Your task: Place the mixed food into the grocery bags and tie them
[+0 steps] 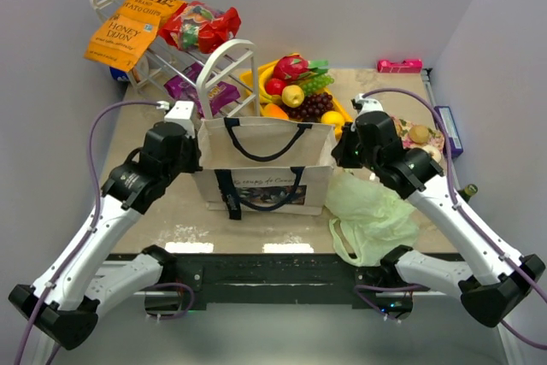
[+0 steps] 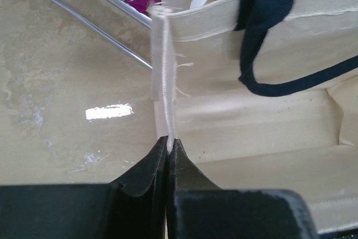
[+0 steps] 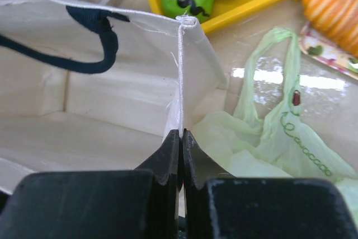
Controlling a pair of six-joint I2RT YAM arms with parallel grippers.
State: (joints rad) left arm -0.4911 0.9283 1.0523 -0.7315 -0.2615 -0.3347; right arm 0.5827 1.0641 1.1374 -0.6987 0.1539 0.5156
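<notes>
The beige tote with dark handles stands upright and open in the middle of the table. My left gripper is shut on the tote's left side seam. My right gripper is shut on its right side seam. The tote's inside looks empty. The pale-green plastic bag lies crumpled to the tote's right, also in the right wrist view. Toy fruits, among them purple grapes, lie on the yellow tray behind the tote. Orange chip bags and a red packet sit in a wire rack.
A white wire rack with a purple packet stands at the back left. A pink box lies at the back right. A patterned plate with food pieces sits at the right edge.
</notes>
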